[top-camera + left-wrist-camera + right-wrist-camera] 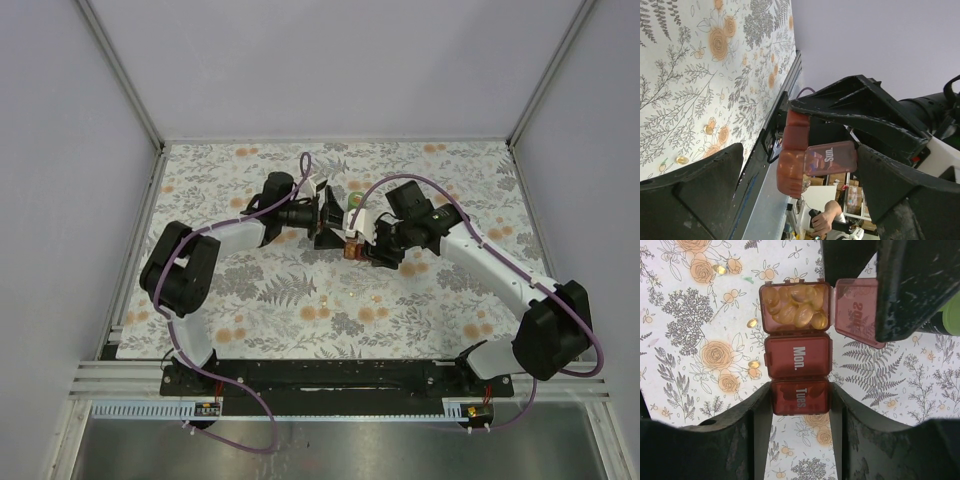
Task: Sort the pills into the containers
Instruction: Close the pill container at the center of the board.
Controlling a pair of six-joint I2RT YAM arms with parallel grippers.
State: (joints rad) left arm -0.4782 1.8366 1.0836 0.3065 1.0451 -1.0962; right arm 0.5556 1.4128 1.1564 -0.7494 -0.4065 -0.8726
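Right gripper: clenched on the "Tues" end of the pill box, one finger on each long side. Judged purpose is to keep the box steady and level while it is filled.

Pill box: dark red, its compartments in a single row. The long axis runs straight out from the right gripper, with "Tues" nearest it, "Mon." in the middle and the open compartment at the far end. The open face points up at the right wrist camera. The box is held up off the cloth.

Lid: marked "Sun.", swung out flat to one side of the far compartment.

Pills: amber capsules heaped in the open compartment. Four more lie loose on the cloth beside the box, on the side away from the lid.

Left gripper: released, its fingers spread on either side of the box's open end. One finger is at the lid's outer edge, probably keeping it open, though contact is uncertain.

Green bottle: beyond the lid, mostly hidden by a left finger.
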